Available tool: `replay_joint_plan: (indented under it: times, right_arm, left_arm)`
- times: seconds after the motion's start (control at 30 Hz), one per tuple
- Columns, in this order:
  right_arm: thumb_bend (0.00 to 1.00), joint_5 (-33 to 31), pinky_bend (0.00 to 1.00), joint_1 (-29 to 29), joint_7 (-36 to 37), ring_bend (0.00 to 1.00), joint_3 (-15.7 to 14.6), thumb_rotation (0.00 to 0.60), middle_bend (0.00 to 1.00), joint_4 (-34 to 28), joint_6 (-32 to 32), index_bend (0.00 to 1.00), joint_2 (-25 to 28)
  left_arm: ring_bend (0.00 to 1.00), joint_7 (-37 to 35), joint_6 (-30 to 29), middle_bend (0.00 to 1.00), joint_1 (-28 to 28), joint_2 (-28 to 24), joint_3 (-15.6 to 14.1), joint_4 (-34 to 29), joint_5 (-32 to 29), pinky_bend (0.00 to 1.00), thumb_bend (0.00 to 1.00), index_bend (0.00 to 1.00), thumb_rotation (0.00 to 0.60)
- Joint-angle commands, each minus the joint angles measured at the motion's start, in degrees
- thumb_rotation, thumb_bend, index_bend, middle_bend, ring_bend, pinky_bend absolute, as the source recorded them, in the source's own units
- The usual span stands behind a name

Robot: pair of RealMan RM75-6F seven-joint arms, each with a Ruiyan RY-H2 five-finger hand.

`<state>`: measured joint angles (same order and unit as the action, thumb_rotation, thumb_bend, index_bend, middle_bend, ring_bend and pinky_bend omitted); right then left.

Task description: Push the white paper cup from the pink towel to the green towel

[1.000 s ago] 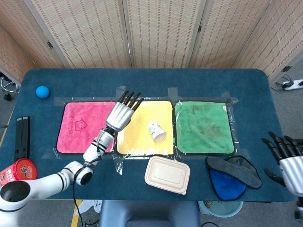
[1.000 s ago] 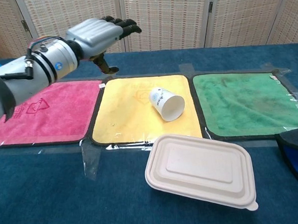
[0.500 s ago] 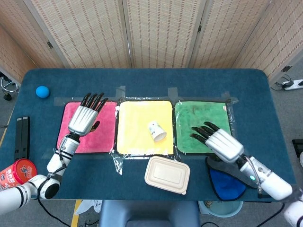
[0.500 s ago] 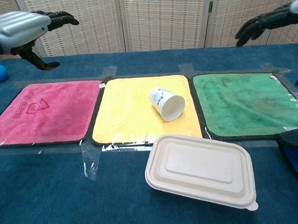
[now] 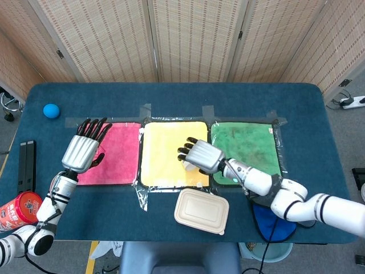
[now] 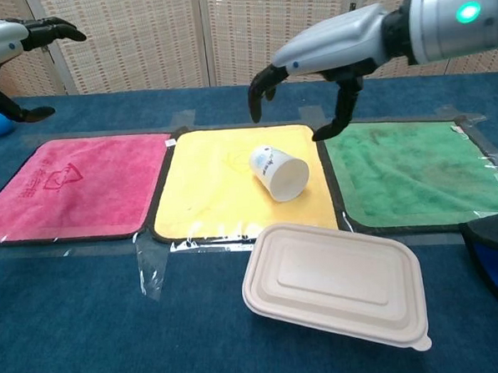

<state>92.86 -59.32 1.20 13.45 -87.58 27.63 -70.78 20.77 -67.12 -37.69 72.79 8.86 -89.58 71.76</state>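
Both hands hold nothing, fingers spread: right hand (image 6: 309,62) above the white paper cup (image 6: 279,172).

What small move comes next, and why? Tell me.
Probably lower the right hand to the yellow towel just left of the white paper cup. The cup lies tipped there, short of the green towel, and the hand hovers open above it.

**Both hands open, right arm stretched across centre**

The silver-backed, black-fingered right hand (image 5: 201,155) hangs in mid-scene, palm down, fingers spread and drooping, holding nothing. Its white-and-grey arm (image 5: 296,202) runs back to the lower right. Over on the far side, the matching left hand (image 5: 84,149) is raised, fingers apart and empty, forearm trailing down to the lower left.
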Motion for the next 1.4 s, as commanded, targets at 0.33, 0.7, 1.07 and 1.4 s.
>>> replay_joint_plan:
  times: [0.33,0.7,1.07,1.4]
  right_arm:
    - [0.37,3.4,0.08,-8.4,5.4,0.21,-6.1,0.6,0.23,14.7,-1.3,0.3,-12.6]
    - [0.55,3.8,0.09,-12.4,11.0,0.21,-9.9,0.6,0.29,24.1,-1.0,0.34,-19.3]
    - [0.61,4.4,0.08,-13.3,14.1,0.22,-14.5,0.6,0.3,26.2,-0.3,0.37,-18.8]
    - [0.64,3.7,0.09,-11.9,14.0,0.23,-17.4,0.6,0.3,23.3,1.3,0.38,-14.8]
  left_arm:
    - [0.01,1.2,-0.4,0.02,2.2,-0.6,-1.5,0.5,0.4,0.02,0.39,0.05,0.6]
    - [0.01,1.1,0.7,0.02,3.0,-0.3,-1.7,1.1,-0.3,0.01,0.39,0.04,0.6]
    - [0.01,0.5,1.5,0.02,3.1,0.7,-1.4,2.5,-0.3,0.01,0.39,0.04,0.6]
    - [0.01,0.4,1.8,0.02,3.0,1.3,-1.1,3.0,0.2,0.01,0.39,0.04,0.6]
